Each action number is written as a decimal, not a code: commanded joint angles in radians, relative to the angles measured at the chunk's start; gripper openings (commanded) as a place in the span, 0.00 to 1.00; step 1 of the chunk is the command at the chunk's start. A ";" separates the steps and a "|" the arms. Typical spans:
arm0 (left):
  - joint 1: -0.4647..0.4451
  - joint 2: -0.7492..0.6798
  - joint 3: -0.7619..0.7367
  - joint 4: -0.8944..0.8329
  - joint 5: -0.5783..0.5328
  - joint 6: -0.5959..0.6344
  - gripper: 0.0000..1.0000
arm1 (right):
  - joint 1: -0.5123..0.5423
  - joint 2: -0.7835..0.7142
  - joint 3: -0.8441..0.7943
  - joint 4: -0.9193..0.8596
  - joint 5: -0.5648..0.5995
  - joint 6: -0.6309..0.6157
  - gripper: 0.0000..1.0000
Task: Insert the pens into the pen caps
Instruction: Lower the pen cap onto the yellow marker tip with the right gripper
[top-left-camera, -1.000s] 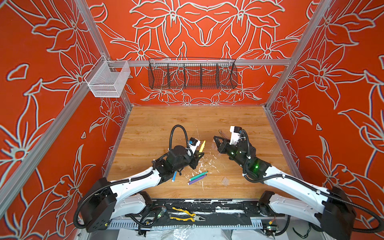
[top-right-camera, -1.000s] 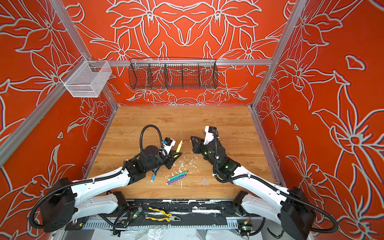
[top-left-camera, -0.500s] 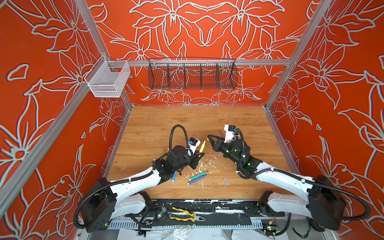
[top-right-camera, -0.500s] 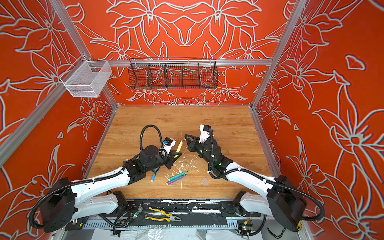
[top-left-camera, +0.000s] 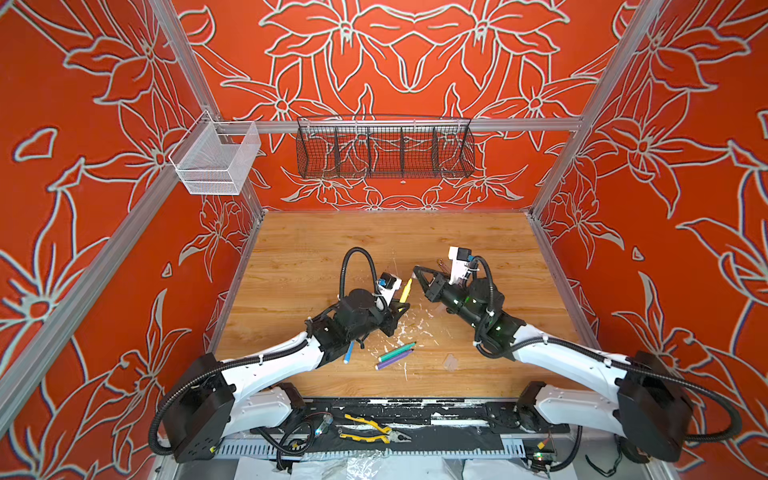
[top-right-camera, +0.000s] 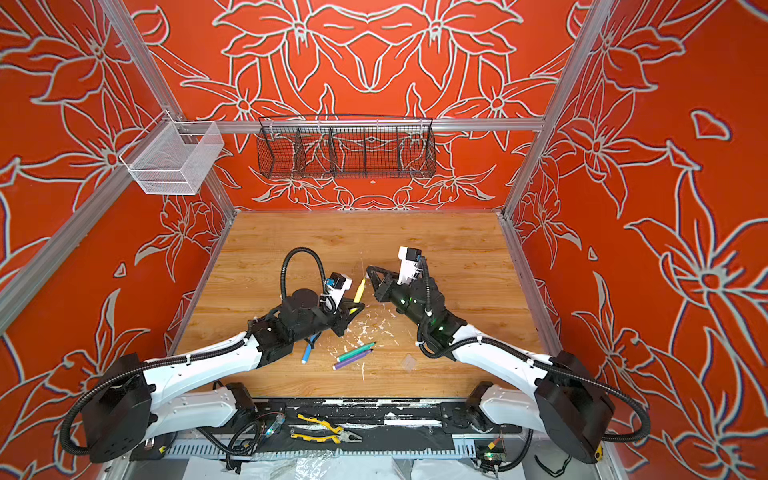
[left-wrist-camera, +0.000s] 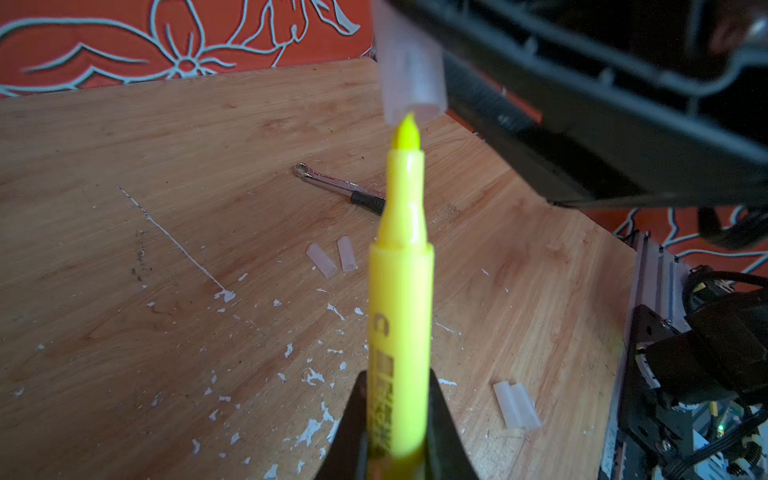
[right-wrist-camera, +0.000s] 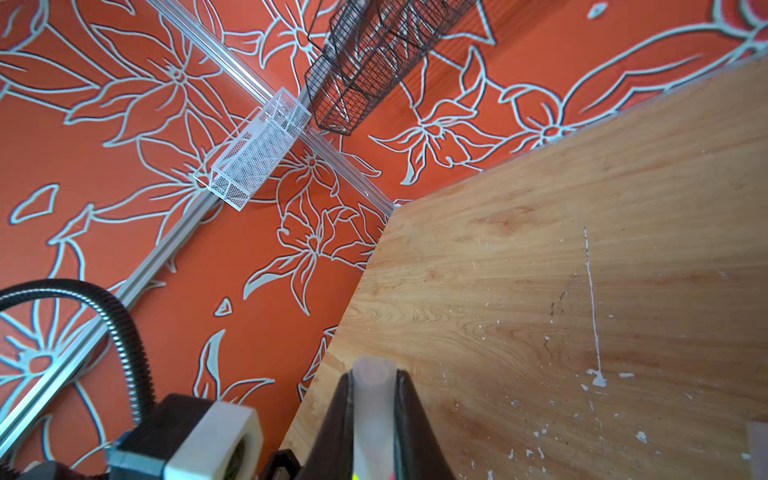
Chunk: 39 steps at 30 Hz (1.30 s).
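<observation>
Yellow pen (left-wrist-camera: 401, 311) tight in left gripper (left-wrist-camera: 395, 390), tip at mouth of clear cap (left-wrist-camera: 411, 70), fast in right gripper (top-left-camera: 417, 272) at pen's one o'clock.

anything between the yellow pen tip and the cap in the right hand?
Nothing visible. In the left wrist view, the tip of the yellow pen sits right at the open mouth of the clear cap, with no object between them.

Bright, even light is filling both top views, with only soft shadows lying on the bench (top-left-camera: 316, 257); wide-angle stretch is splaying the walls (top-left-camera: 83, 124) at the edges. The left wrist view is looking dimmer, the pen (left-wrist-camera: 401, 316) and the cap (left-wrist-camera: 411, 70) blurring near the lens.
</observation>
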<state>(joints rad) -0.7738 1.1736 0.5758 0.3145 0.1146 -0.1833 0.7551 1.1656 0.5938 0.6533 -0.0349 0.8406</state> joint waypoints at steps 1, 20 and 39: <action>0.001 0.002 0.019 0.010 0.020 -0.002 0.00 | 0.006 -0.017 0.003 0.034 -0.006 -0.022 0.00; 0.001 -0.005 0.015 0.008 0.000 -0.008 0.00 | 0.029 0.028 0.003 0.086 -0.036 -0.021 0.00; 0.001 -0.030 0.001 0.022 0.012 -0.011 0.00 | 0.054 0.004 -0.058 0.078 0.031 -0.037 0.00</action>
<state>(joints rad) -0.7742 1.1667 0.5739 0.2924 0.1226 -0.1841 0.7982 1.1778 0.5495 0.7326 -0.0181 0.8150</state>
